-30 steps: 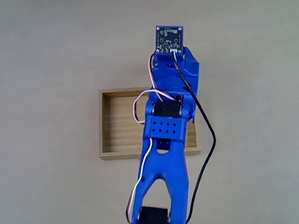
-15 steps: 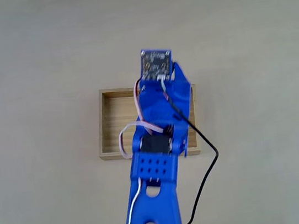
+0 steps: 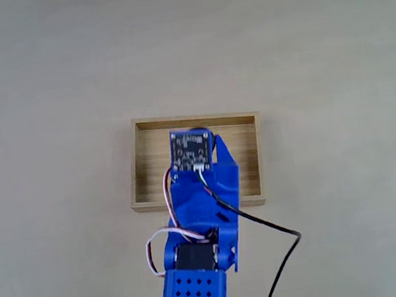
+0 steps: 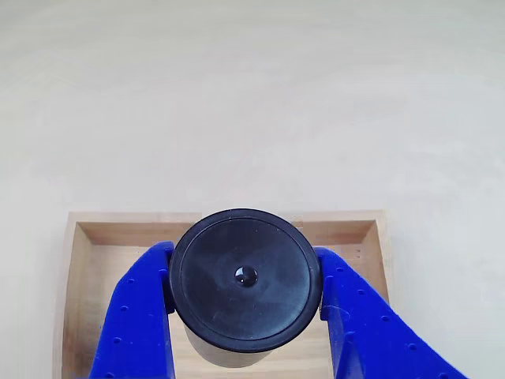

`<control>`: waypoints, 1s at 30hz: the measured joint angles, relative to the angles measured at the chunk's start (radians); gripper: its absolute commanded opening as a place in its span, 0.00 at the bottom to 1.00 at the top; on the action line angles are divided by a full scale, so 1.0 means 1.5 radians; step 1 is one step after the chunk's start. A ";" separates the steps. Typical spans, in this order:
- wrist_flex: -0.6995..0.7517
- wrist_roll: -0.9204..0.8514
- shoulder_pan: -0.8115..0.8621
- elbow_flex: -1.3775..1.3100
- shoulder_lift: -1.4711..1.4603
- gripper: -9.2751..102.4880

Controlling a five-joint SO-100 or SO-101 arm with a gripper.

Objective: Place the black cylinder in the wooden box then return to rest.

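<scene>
Table pale, matte, w/ wooden box

A matte black cylinder with a round top is held upright between the blue gripper fingers. A shallow light-wood box with low walls is seen directly beneath the gripper.
</scene>
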 measured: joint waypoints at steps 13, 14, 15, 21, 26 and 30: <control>-0.104 0.010 0.000 0.071 -0.005 0.24; -0.111 0.012 0.000 0.071 0.003 0.24; -0.118 0.014 0.000 0.071 0.012 0.24; -0.144 0.014 0.000 0.071 0.067 0.24; -0.157 0.014 0.000 0.071 0.100 0.24; -0.162 0.014 0.000 0.071 0.124 0.24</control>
